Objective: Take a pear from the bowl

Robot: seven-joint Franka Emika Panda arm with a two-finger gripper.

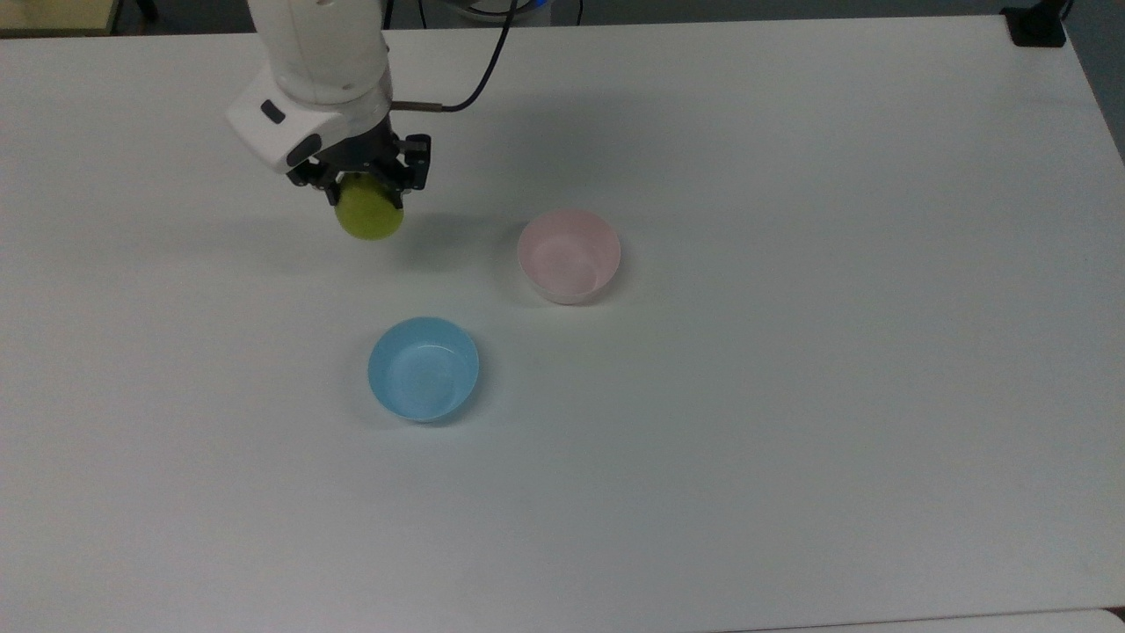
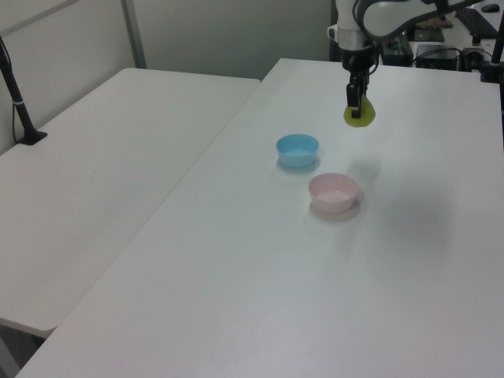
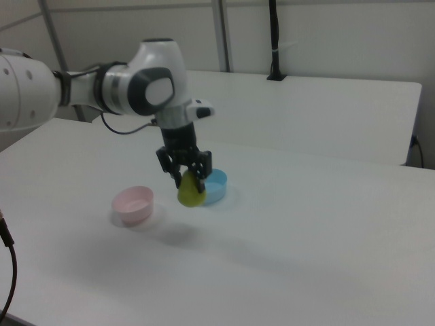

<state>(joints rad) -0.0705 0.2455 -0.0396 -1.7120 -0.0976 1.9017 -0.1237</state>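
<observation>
- Two small bowls stand on the white table (image 1: pixel 791 396): the pale pink bowl (image 1: pixel 569 256) and a light blue bowl (image 1: pixel 424 369), both upright with nothing inside them.
- In the top view the blue bowl lies to the left of the pink one and nearer the bottom edge, the two apart from each other with bare table between.
- The gripper (image 1: pixel 369 189) hangs from the white arm (image 1: pixel 321 53), pointing down, well to the top view's left of the pink bowl and toward the far edge of the table.
- Its two black fingers are clamped on the upper part of the pear (image 1: pixel 370 214), one on each side, and the yellow-green fruit hangs below them.
- The pear is lifted off the table; in the right view (image 3: pixel 191 191) it floats above the surface with a soft shadow beneath it.
- In the right view the gripper (image 3: pixel 185 171) holds the pear in front of the blue bowl (image 3: pixel 216 187), with the pink bowl (image 3: pixel 134 204) off to the right view's left.
- In the left view the pear (image 2: pixel 360 115) hangs beyond both bowls, toward the table's far end, held by the gripper (image 2: pixel 356 101).
- A black cable (image 1: pixel 475 83) runs from the wrist toward the far edge.
- A second white table (image 2: pixel 102 173) stands alongside on the left view's left.
</observation>
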